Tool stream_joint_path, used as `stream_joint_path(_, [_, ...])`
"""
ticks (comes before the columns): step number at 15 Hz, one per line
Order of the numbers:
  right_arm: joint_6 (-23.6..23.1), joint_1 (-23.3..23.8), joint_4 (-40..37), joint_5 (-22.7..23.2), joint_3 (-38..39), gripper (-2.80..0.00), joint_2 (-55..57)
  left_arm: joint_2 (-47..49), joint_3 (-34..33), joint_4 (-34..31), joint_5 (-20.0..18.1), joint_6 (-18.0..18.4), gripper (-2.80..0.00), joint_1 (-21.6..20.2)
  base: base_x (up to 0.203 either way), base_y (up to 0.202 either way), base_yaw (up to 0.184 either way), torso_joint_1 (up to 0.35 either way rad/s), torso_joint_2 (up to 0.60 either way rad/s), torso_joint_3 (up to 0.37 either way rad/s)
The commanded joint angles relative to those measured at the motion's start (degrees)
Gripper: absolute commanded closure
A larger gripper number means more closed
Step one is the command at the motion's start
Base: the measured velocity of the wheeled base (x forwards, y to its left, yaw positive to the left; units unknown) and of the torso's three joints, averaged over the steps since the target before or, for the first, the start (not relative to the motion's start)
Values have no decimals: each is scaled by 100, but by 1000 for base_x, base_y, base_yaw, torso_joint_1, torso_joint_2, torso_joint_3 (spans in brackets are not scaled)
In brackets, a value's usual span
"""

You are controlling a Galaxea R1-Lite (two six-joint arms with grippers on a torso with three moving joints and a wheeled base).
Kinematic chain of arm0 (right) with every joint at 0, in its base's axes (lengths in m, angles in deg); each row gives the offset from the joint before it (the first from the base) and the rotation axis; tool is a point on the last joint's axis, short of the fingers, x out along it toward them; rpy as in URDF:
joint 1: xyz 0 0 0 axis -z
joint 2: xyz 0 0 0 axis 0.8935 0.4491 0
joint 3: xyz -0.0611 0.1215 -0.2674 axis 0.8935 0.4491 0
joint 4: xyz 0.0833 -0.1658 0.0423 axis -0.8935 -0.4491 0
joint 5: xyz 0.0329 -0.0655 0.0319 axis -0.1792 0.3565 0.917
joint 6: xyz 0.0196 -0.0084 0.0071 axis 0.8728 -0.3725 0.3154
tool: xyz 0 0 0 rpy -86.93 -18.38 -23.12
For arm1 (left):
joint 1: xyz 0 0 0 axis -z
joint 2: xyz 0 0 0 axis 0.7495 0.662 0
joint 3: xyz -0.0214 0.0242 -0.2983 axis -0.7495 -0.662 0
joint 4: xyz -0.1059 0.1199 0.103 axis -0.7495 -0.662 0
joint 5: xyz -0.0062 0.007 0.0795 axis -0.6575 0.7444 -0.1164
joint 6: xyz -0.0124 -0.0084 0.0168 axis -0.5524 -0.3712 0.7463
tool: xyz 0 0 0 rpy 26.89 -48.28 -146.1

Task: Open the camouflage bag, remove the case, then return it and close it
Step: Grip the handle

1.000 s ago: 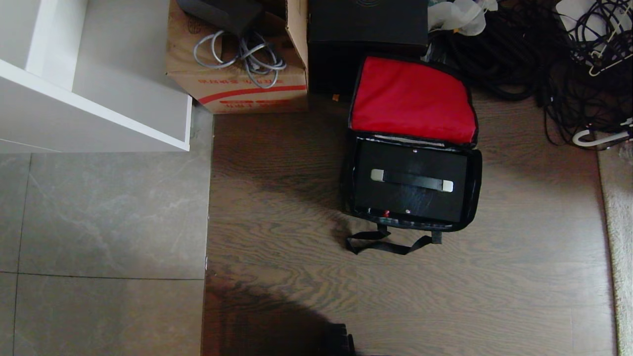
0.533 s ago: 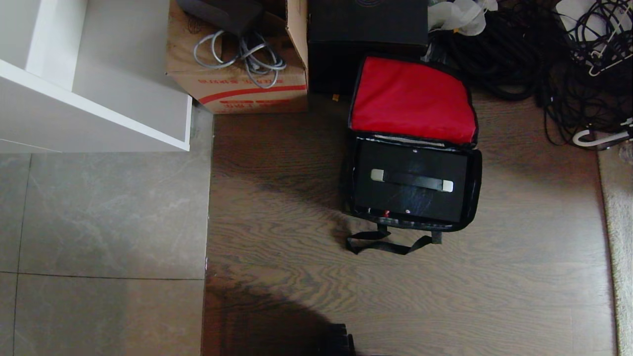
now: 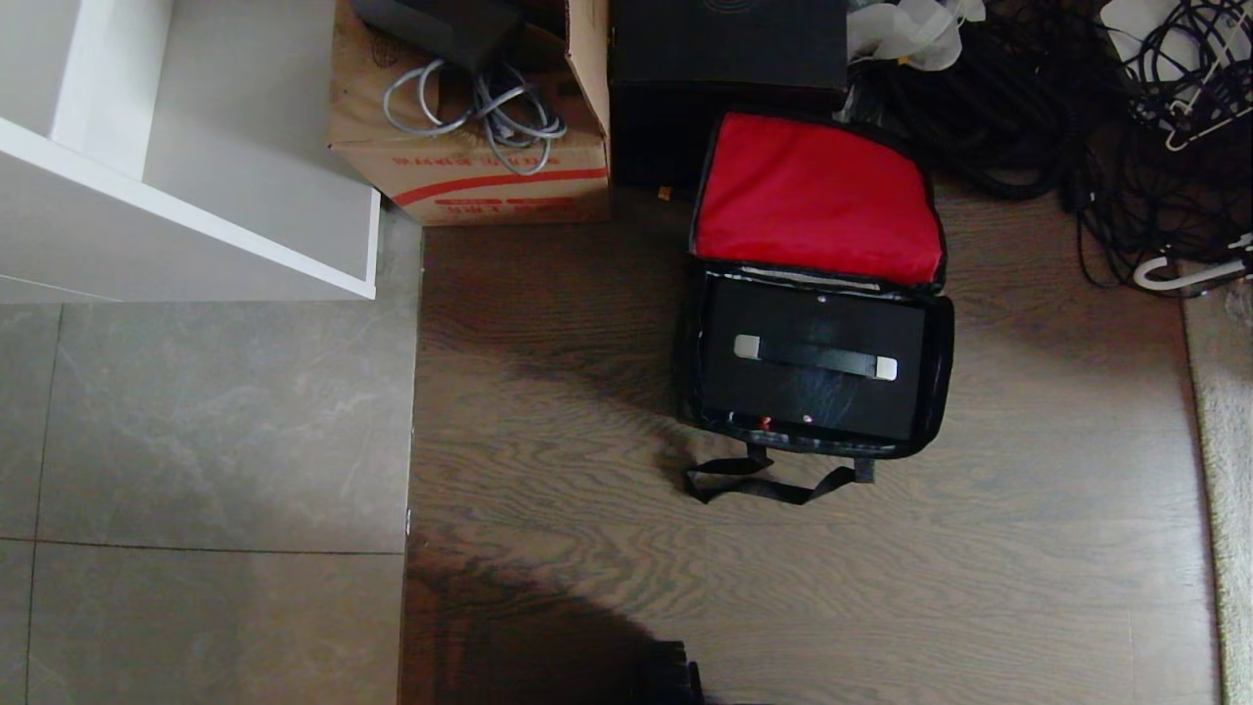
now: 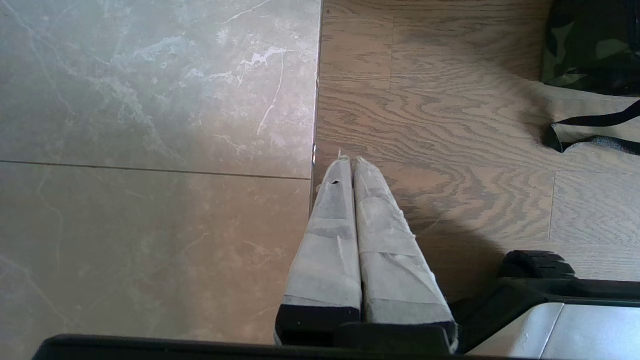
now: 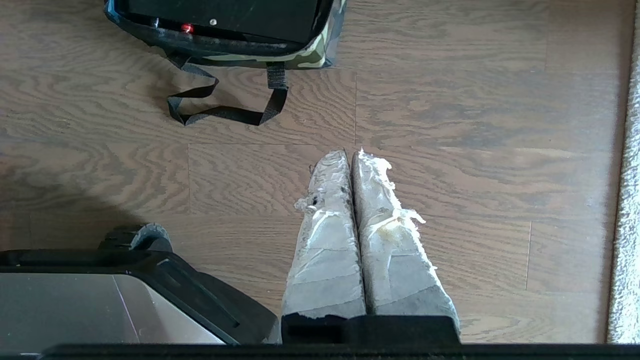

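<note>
The camouflage bag (image 3: 942,372) stands open on the wooden floor, its red-lined lid (image 3: 814,201) folded back. Inside sits the black case (image 3: 812,387) with its black handle and silver ends (image 3: 814,356) facing up and a small red part at the near edge. The bag's black strap (image 3: 773,482) lies looped on the floor in front. Neither arm shows in the head view. My left gripper (image 4: 350,161) hangs shut and empty over the tile-wood seam, the bag's corner (image 4: 590,45) off to one side. My right gripper (image 5: 351,152) is shut and empty over wood, short of the bag (image 5: 310,55) and the strap (image 5: 225,107).
A brown carton (image 3: 470,127) with grey cables and a taller black box (image 3: 724,69) stand behind the bag. Tangled black cables (image 3: 1077,117) fill the far right. A white shelf (image 3: 196,196) is at the far left, a pale rug (image 3: 1224,441) at the right edge. My base (image 5: 100,295) is near.
</note>
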Motion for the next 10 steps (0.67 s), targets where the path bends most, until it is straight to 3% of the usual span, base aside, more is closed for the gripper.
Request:
stream_joint_path(1, [-4, -2, 1, 0, 1, 0, 25, 0, 0, 1, -4, 4, 0, 0, 0, 0, 0, 0, 0, 0])
stream_joint_path(10, [-4, -2, 1, 0, 1, 0, 25, 0, 0, 1, -1, 4, 0, 0, 0, 0, 0, 0, 0, 0])
